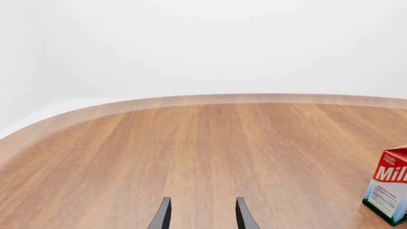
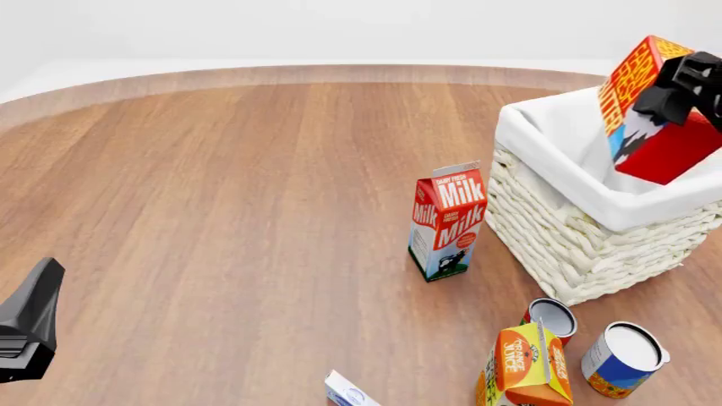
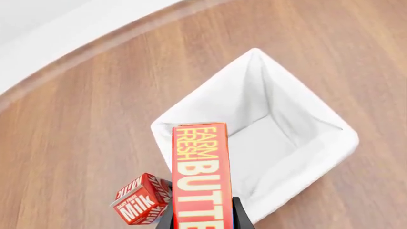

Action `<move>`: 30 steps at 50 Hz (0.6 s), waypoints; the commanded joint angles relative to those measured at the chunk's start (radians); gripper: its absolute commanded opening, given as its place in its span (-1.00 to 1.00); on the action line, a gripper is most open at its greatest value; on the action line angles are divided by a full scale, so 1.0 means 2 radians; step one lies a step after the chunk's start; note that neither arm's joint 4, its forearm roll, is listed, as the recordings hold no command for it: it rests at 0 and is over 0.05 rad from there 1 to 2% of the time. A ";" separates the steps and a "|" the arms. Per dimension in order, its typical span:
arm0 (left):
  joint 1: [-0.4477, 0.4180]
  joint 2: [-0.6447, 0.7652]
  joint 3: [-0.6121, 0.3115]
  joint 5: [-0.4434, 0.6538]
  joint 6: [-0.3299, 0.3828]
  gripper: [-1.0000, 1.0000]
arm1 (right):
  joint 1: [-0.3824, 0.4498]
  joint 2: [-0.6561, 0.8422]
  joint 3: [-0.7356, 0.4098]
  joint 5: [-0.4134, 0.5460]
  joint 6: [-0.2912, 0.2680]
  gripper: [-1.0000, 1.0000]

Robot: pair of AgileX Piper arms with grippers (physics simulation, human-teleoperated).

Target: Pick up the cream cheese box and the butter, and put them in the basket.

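Note:
The butter (image 2: 645, 106) hangs tilted over the basket (image 2: 564, 237), with my right gripper (image 2: 691, 85) shut on it. In the right wrist view the butter (image 3: 202, 171) stands between the fingers, above the white cloth-lined basket (image 3: 337, 143), whose inside looks bare. At the table's near edge lies the cream cheese box (image 2: 347, 392), a small white box with blue markings, partly cut off. My left gripper (image 2: 34, 313) sits low at the near left, far from it. Its fingers (image 1: 162, 217) stand open over bare wood.
A red-and-white milk carton (image 2: 448, 222) stands just left of the basket, and it also shows in the wrist views (image 1: 388, 186) (image 3: 143, 198). An orange juice carton (image 2: 525, 368) and two cans (image 2: 550, 317) (image 2: 623, 359) stand in front of the basket.

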 commanded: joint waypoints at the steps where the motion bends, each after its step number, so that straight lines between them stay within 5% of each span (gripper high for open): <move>1: 0.000 0.000 0.000 0.000 0.000 1.00 | -0.007 0.013 -0.004 -0.019 0.006 -1.00; 30: 0.000 0.000 0.000 0.000 0.000 1.00 | -0.006 0.029 -0.007 -0.032 0.006 -1.00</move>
